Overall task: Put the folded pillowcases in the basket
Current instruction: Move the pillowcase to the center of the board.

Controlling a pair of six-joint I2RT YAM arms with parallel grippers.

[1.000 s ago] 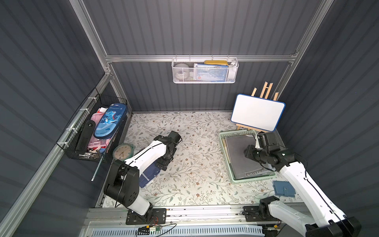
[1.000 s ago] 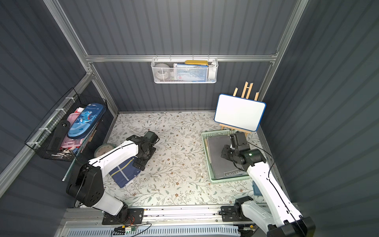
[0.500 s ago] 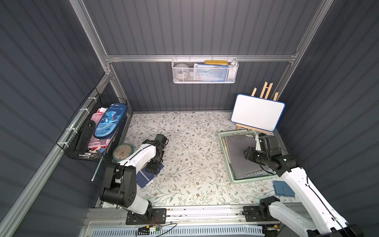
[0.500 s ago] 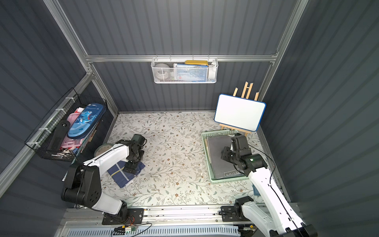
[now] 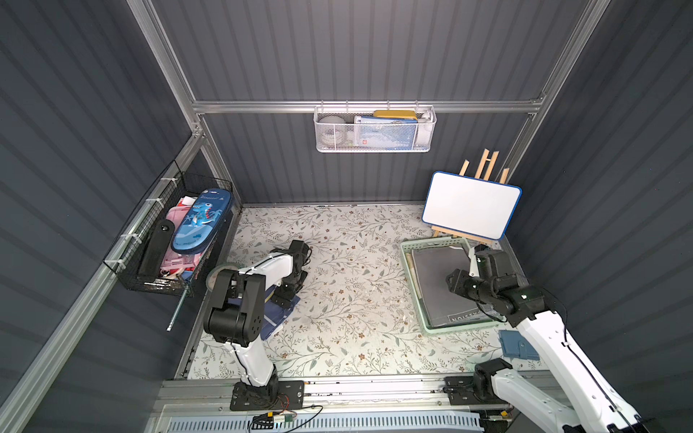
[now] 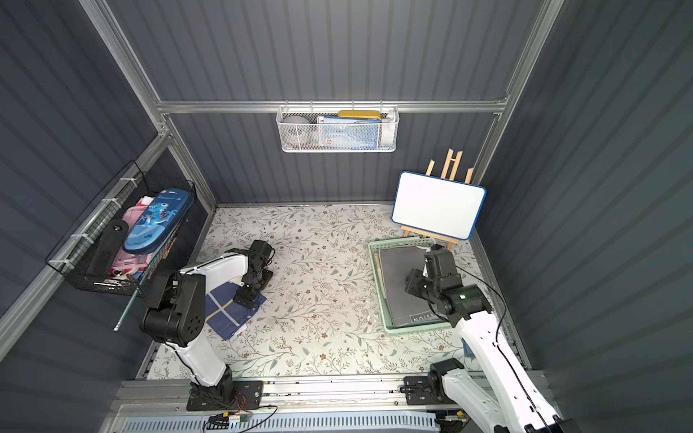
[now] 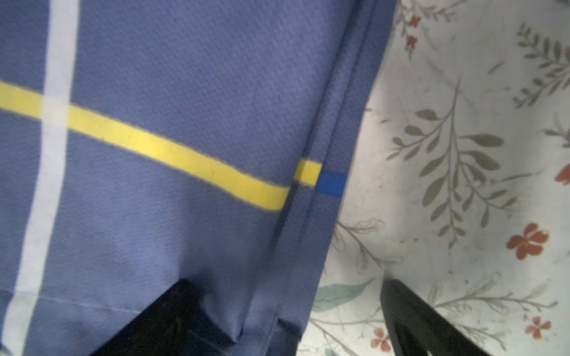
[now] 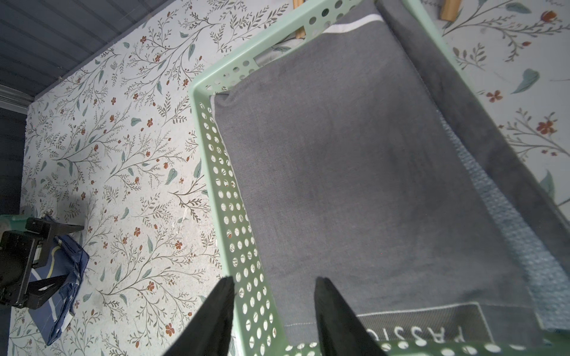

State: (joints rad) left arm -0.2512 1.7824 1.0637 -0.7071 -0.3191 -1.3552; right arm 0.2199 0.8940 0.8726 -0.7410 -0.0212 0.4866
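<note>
Left fingers (image 7: 407, 320), spread wide, seemingly straddle an edge of the folded pillowcase (image 7: 185, 92).

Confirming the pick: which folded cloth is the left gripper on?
The navy pillowcase with yellow and white stripes, its edge inside the open left gripper. The grey cloth lies in the basket; the small blue cloth, beside the right arm.

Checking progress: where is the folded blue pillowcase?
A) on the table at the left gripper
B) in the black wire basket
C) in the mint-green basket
A: the blue pillowcase lies on the floral table, the open left gripper straddling its edge; the mint-green basket holds grey fabric.
</note>
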